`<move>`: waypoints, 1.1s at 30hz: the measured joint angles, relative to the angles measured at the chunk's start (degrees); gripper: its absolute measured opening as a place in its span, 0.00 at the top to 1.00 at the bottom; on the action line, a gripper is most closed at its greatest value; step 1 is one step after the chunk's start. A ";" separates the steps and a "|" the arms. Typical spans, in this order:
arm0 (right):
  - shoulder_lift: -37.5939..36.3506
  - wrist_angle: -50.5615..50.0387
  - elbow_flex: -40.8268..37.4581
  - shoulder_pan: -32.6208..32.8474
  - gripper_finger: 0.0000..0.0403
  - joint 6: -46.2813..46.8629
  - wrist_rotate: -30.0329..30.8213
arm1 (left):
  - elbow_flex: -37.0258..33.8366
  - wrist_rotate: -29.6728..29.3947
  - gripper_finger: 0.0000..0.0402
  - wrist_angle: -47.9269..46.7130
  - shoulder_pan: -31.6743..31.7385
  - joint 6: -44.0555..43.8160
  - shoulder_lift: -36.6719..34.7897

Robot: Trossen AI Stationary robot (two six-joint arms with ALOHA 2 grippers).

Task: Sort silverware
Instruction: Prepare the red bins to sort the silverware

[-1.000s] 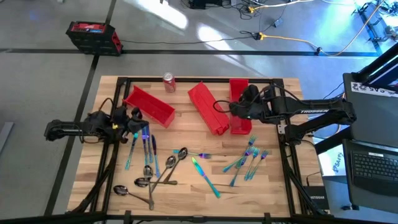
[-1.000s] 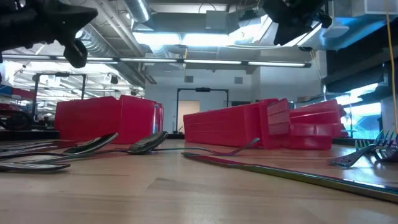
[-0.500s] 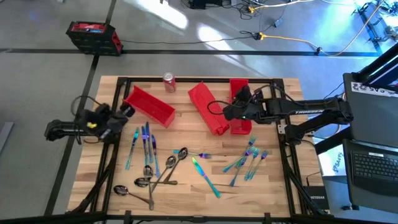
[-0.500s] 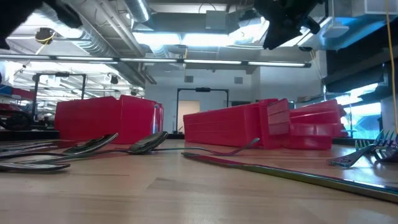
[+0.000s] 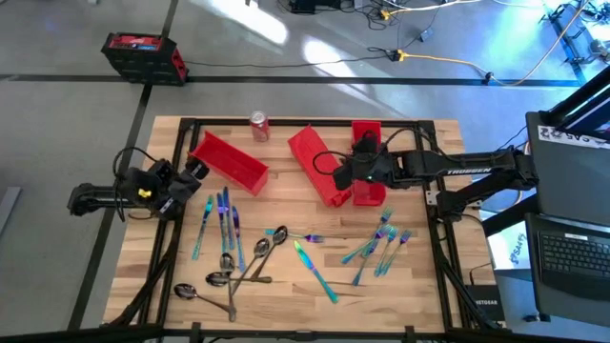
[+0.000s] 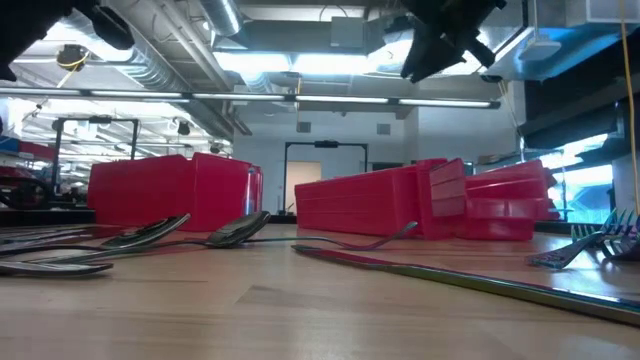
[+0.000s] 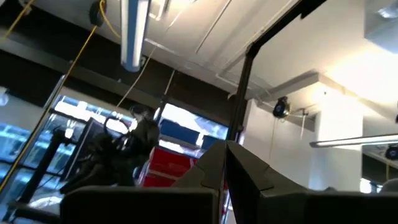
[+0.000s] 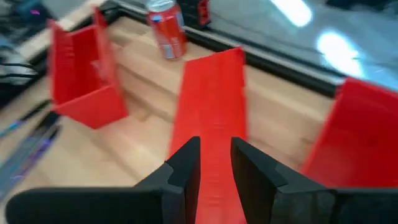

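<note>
- Three red bins [image 5: 229, 162] [image 5: 319, 164] [image 5: 367, 162] and a soda can [image 5: 258, 125] crowd the table's far half.
- Scattered silverware [image 5: 276, 250] covers the near half; bare wood [image 5: 281, 195] lies between.

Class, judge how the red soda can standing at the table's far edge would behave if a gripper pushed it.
The soda can stands upright and narrow, so it would probably tip. Once down, its round body would likely roll across the wooden table. Its weight can't be judged.

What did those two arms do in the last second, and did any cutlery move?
The left gripper drew back toward the table's left edge, jaws shut. The right gripper slid left over the middle red bin. The silverware stayed put.
</note>
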 joint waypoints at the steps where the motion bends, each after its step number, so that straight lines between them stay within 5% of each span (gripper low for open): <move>1: 0.18 0.94 0.00 0.02 0.82 1.28 -0.34 | 0.00 -0.73 1.00 -1.01 0.00 0.02 0.00; 17: 6.86 2.50 0.00 -10.18 0.76 0.38 -13.22 | 0.02 -6.41 1.00 -9.54 0.02 7.82 0.02; 26: 6.82 8.89 0.00 -26.79 0.44 -11.29 -41.60 | 0.02 -7.11 1.00 -9.46 0.03 8.84 0.01; 33: 13.48 12.59 4.55 -35.71 0.30 -14.09 -53.18 | 0.02 -7.62 1.00 -12.07 0.02 9.94 0.02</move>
